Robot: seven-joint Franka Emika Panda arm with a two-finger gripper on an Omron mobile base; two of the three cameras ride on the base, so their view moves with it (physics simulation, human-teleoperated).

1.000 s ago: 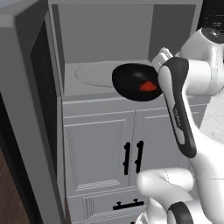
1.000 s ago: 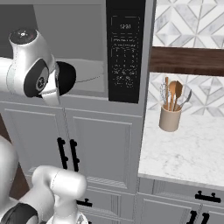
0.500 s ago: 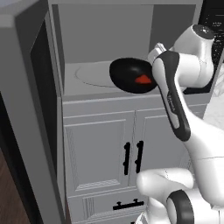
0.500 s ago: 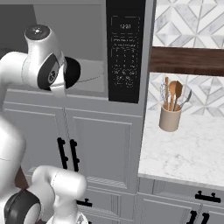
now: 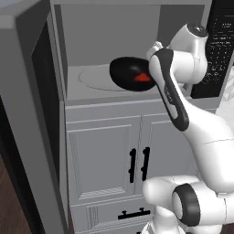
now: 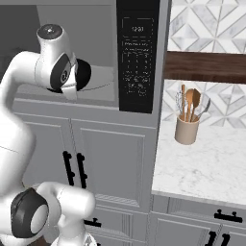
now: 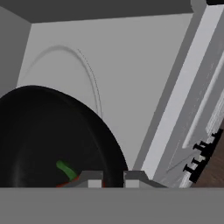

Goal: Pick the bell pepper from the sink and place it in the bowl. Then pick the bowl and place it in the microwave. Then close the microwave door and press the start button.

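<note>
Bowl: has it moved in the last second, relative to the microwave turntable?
Yes. The bowl, bell pepper inside, has shifted left and deeper into the microwave, now overlapping the turntable.

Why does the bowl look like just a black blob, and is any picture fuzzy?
Left base view: the bowl is so dark that hardly any inner shading shows, and the bell pepper stands out as a flat red patch. Hand view: soft and blocky up close; the bowl's rim is a blurry edge against the pale microwave floor. Right base view: sharp, evenly lit, no glare.
</note>
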